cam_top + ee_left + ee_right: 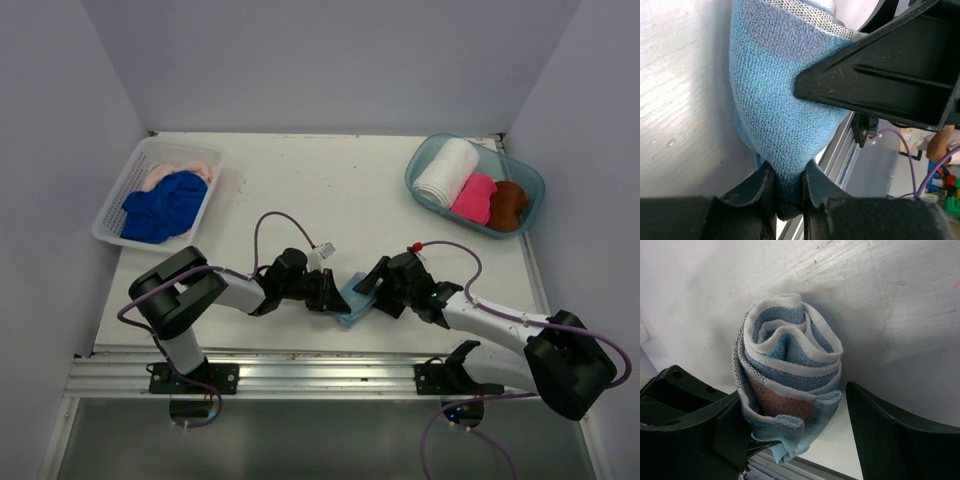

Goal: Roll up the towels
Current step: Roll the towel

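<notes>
Between the nearly closed fingers of the left gripper (788, 186), the lower edge of the light blue towel (775, 115) is being pinched. The right gripper (790, 440) is being held spread around the wound spiral's end, one finger against its side and the other apart, low over the table (330, 190) near its front edge. The finishing of this roll is judged to be the step in hand, and a full closing of the right jaws around the bundle is being called for next, so that no layers are sprung loose on the way to the tub (410, 180) with the finished rolls (474, 198).
</notes>
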Available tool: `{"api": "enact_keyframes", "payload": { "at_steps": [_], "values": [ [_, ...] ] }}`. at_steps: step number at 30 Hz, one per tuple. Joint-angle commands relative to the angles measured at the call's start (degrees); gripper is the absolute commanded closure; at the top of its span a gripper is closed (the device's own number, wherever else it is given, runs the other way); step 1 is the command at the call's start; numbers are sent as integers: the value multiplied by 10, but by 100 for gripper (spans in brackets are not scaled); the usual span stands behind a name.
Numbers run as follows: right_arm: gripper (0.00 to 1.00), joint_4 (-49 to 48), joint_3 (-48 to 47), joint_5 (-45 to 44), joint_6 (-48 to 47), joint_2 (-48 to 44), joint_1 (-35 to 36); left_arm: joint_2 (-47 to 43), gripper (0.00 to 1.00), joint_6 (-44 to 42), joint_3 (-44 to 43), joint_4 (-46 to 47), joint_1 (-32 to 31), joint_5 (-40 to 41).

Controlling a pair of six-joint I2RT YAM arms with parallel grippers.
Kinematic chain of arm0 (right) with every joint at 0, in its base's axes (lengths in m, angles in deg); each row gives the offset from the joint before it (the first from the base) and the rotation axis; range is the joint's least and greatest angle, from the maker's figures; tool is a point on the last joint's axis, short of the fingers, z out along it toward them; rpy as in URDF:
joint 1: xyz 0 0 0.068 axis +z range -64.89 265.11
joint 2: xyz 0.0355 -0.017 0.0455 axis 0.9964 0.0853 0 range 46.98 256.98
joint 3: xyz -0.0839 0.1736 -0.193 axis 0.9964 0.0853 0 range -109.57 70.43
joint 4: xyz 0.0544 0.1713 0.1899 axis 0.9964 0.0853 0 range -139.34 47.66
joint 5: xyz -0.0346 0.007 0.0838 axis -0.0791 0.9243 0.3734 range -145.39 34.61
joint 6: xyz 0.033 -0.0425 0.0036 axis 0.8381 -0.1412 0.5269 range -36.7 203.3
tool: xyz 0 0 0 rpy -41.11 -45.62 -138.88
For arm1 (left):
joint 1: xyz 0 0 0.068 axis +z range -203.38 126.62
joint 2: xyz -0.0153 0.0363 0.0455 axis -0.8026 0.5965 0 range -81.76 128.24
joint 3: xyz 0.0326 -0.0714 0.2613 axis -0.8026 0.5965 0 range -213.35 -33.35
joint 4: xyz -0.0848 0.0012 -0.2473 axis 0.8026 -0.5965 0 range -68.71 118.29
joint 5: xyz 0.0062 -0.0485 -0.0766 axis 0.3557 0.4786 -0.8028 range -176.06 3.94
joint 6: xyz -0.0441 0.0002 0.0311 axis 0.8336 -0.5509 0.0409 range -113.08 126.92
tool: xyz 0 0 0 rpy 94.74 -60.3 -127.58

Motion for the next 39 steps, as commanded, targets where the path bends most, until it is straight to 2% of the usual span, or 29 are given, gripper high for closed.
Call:
{"api": "enact_keyframes", "payload": {
  "at_steps": [1, 10, 13, 15, 17, 18, 21, 22, 24, 25, 26, 28, 32, 39],
  "values": [
    [27, -30, 14, 0, 14, 9, 3, 15, 96, 26, 22, 36, 9, -12],
    [43, -81, 17, -9, 32, 61, 23, 33, 96, 76, 49, 108, 25, -38],
    [53, -89, 7, -10, 36, 83, 31, 36, 95, 85, 50, 118, 26, -42],
    [64, -87, 2, -13, 36, 87, 31, 36, 94, 87, 52, 119, 26, -43],
    [73, -81, -1, -19, 37, 85, 31, 35, 91, 85, 54, 118, 26, -43],
    [78, -70, -6, -22, 34, 84, 31, 34, 88, 82, 55, 109, 26, -42],
    [85, -32, -23, -34, 22, 79, 30, 19, 68, 58, 57, 74, 25, -35],
    [86, -21, -28, -38, 17, 77, 30, 12, 53, 41, 56, 60, 26, -30],
    [87, 11, -45, -48, 4, 71, 30, -17, 38, 18, 51, 0, 26, -13],
    [88, 23, -52, -55, -3, 71, 29, -29, 27, -7, 47, -24, 26, -6],
    [89, 41, -60, -60, -8, 72, 30, -41, 23, -18, 39, -73, 26, 10],
    [90, 90, -88, -72, -28, 83, 26, -80, 16, -49, 31, -119, 26, 29],
    [92, 160, -137, -80, -54, 117, 25, -147, 16, -83, 13, -222, 29, 80],
    [91, 275, -227, -109, -83, 185, 25, -206, 17, -128, -20, -307, 35, 141]
  ]
}}
